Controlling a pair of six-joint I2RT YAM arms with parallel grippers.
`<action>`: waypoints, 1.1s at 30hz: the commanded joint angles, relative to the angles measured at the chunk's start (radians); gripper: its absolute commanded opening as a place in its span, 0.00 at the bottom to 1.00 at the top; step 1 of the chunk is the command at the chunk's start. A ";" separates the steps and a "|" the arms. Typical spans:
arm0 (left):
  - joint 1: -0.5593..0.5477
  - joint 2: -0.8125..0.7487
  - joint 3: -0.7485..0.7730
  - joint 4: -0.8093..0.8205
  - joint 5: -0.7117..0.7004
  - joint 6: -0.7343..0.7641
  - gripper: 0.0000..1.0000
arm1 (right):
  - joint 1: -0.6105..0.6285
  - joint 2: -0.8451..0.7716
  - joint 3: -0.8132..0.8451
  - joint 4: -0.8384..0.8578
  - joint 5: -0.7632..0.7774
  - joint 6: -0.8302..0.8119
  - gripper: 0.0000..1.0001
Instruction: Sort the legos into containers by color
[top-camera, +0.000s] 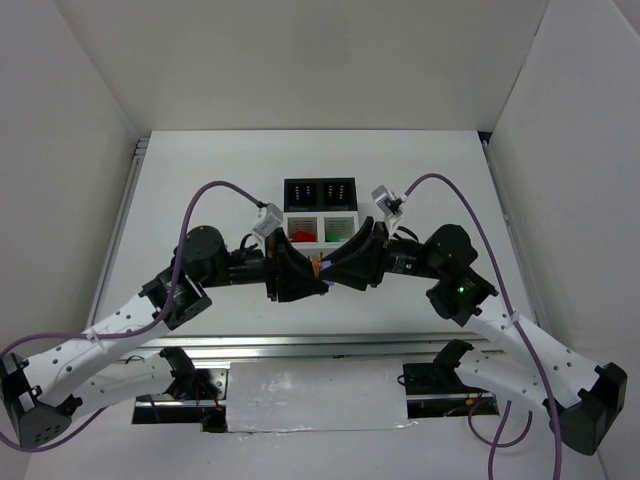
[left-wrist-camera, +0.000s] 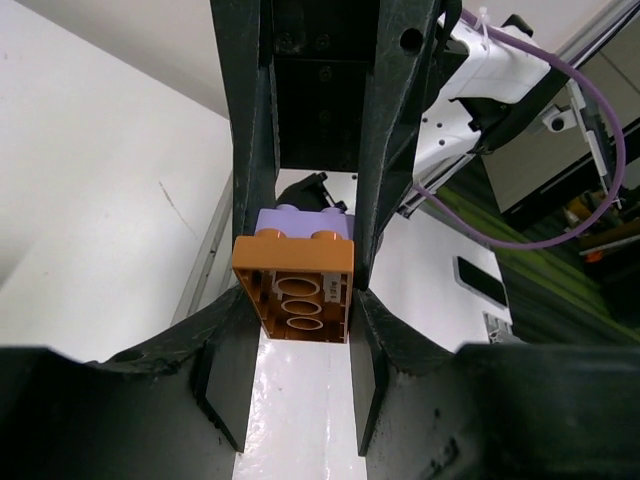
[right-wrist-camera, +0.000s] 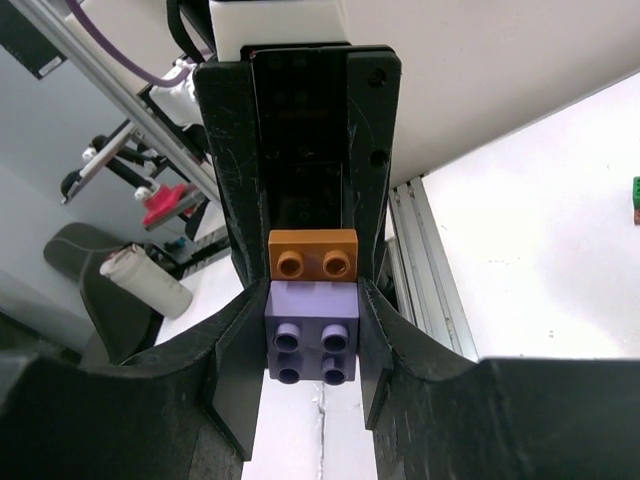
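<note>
My two grippers meet tip to tip above the table, just in front of the containers (top-camera: 320, 192). Together they hold one small stack: a lavender brick (right-wrist-camera: 311, 330) joined to a brown plate (left-wrist-camera: 298, 290). My right gripper (right-wrist-camera: 312, 305) is shut on the lavender brick. My left gripper (left-wrist-camera: 300, 305) is shut on the brown plate, whose hollow underside faces its camera. In the top view the stack is only a small brown and lavender patch between the left gripper (top-camera: 306, 272) and the right gripper (top-camera: 334, 264). Red legos (top-camera: 300, 237) lie in the front left white compartment, green legos (top-camera: 333, 237) in the front right one.
The two black back compartments (top-camera: 303, 191) show no bricks that I can make out. A small green brick with a brown piece (right-wrist-camera: 636, 200) lies on the table at the right edge of the right wrist view. White walls enclose the table on three sides.
</note>
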 joint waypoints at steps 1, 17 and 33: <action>-0.004 -0.083 0.027 -0.012 -0.012 0.096 0.00 | -0.027 -0.032 0.003 -0.034 -0.014 -0.061 0.00; 0.040 0.007 0.211 -0.359 -0.506 0.189 0.00 | -0.205 -0.112 -0.022 -0.242 0.215 -0.104 0.00; 0.263 0.678 0.487 -0.099 -0.871 0.280 0.06 | -0.205 -0.327 0.034 -0.597 0.489 -0.182 0.00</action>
